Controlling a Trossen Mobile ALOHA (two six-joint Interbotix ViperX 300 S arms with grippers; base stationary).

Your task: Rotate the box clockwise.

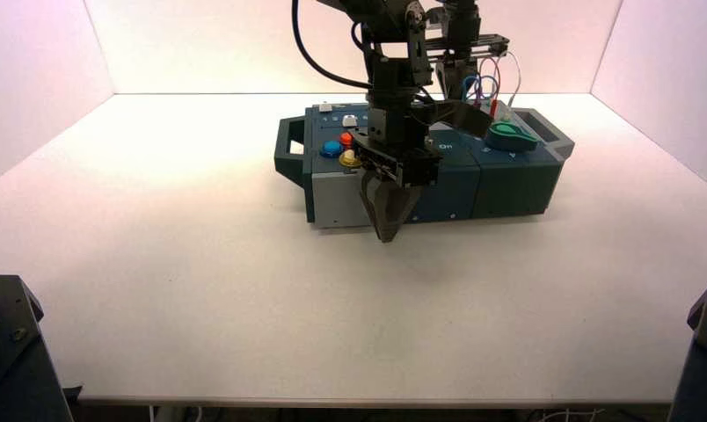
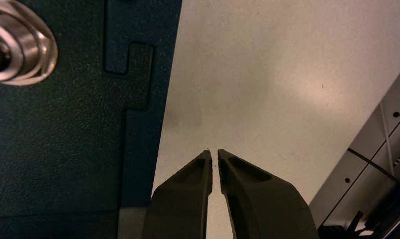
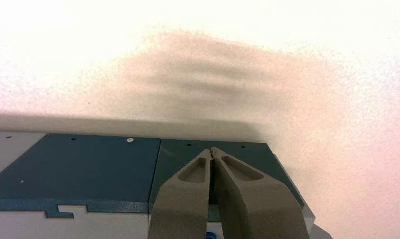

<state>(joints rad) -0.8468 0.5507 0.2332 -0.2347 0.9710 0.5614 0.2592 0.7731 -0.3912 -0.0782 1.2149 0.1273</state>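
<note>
High view: the box (image 1: 447,189) lies lengthwise across the pale table (image 1: 236,299), toward its far side, its right end a little farther back than its left. It is dark blue-grey, with a handle at each end — the left handle (image 1: 284,163) and the right handle (image 1: 559,141). Near the left end of the top are a blue button (image 1: 331,149), a red button (image 1: 346,138) and a yellow button (image 1: 349,158); white caps (image 1: 350,121) sit behind them. Toward the right end are a green knob (image 1: 511,136) and looped wires (image 1: 491,79). The left arm reaches over the box, and the left gripper (image 1: 385,237) points down just in front of the near long side, left of the middle. The right gripper (image 1: 456,81) is at the far long side, partly hidden by the left arm.

Left wrist view: the left gripper's two fingers are closed, tips together but for a thin gap, with nothing between them. Beside them runs an edge of the box; on its dark panel is a round metal fitting (image 2: 19,47), cut off by the picture's border.

Right wrist view: the right gripper's fingers are closed too — tips meeting, holding nothing. They show in front of the box's dark side, with bare table beyond; whether they touch it, I cannot tell.
</note>
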